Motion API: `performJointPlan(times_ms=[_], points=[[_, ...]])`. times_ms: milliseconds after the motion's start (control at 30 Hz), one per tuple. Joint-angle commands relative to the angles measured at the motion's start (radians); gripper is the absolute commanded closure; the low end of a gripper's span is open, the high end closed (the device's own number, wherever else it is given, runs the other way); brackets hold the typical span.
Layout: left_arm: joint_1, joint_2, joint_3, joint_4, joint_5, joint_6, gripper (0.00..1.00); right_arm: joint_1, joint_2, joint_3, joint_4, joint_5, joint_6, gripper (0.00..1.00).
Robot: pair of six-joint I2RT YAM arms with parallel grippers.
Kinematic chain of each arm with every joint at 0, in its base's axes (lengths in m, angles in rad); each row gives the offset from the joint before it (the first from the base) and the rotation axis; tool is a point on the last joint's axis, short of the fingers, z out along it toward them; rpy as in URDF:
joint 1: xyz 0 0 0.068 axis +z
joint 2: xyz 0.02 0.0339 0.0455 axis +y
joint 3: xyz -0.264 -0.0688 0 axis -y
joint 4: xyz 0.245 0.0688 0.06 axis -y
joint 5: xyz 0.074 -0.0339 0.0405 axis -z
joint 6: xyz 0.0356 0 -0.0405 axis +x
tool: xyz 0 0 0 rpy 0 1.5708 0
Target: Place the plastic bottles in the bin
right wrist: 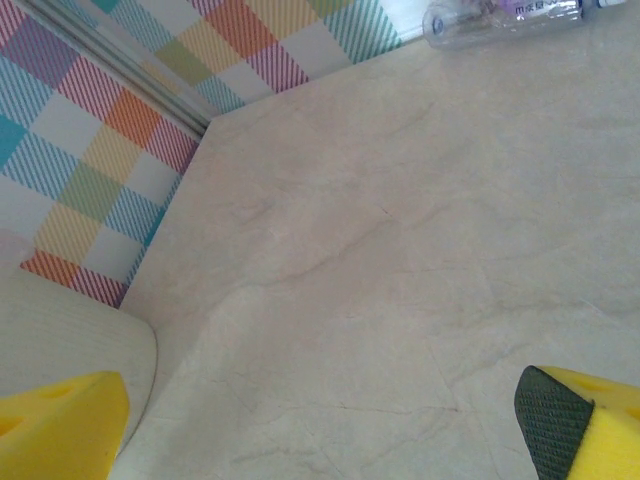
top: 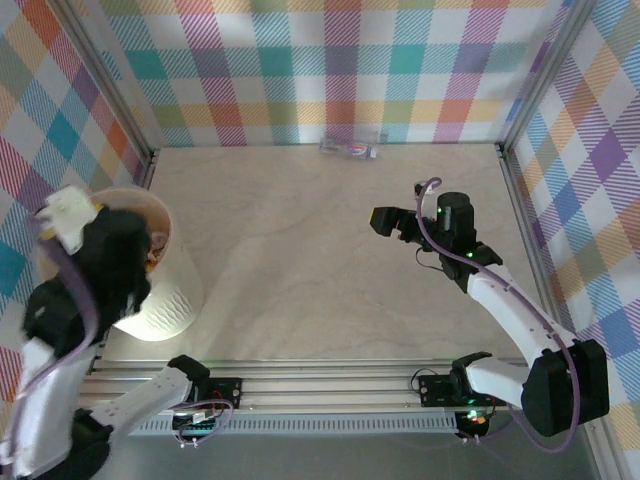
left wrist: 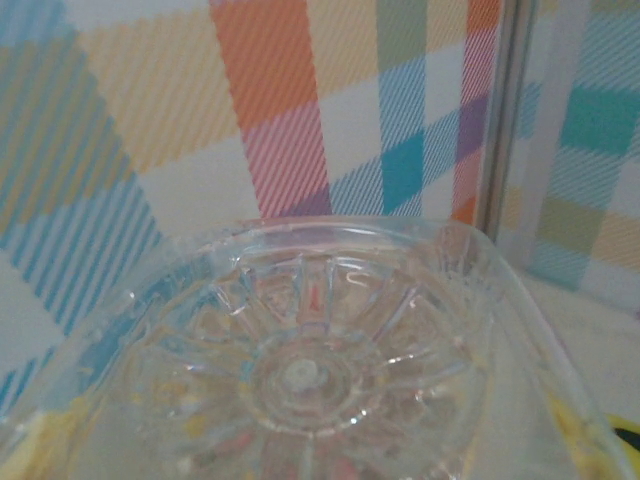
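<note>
Pressed right up to the left wrist lens is the ribbed base of a clear bottle [left wrist: 300, 385], and slivers of yellow pad at both lower corners tell me the left claw [top: 68, 218] is pinching it, raised high. Just below and to the right of that claw sits the bin [top: 178, 300], with a few bottles [top: 155, 255] showing inside near its rim. Now the worry: from overhead the claw looks closer to the bin's left edge than to its middle, and the arm hides much of the mouth, so I can't tell whether the load is squarely over it. Let go too soon and it could clip the rim and bounce out. Across the table [top: 300, 260] the right claw [top: 396, 222] hovers with its fingers [right wrist: 60, 425] spread wide, gripping nothing. Well ahead of it a lone bottle [top: 348, 149] lies on its side, tight against the far wall [top: 340, 70]. That one looks awkward: round, light, slippery. An off-centre pinch could squirt it along the wall, or a finger could jam against the wall itself.
</note>
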Motion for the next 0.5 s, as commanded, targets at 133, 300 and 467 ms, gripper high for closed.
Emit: performJointPlan(times_ms=[133,300,467], points=[[0.453,0.118,0.003,0.065,0.576,0.004,0.53,0.003,-0.045,0.023,-0.002,-0.011,-0.002,0.00],[0.696,0.076,0.030,-0.015,0.643,0.082,0.52,0.004,-0.042,0.009,-0.001,-0.005,-0.005,0.00],[0.784,0.064,0.026,-0.052,0.544,0.129,0.51,0.004,-0.022,0.013,0.000,-0.016,0.000,0.00]])
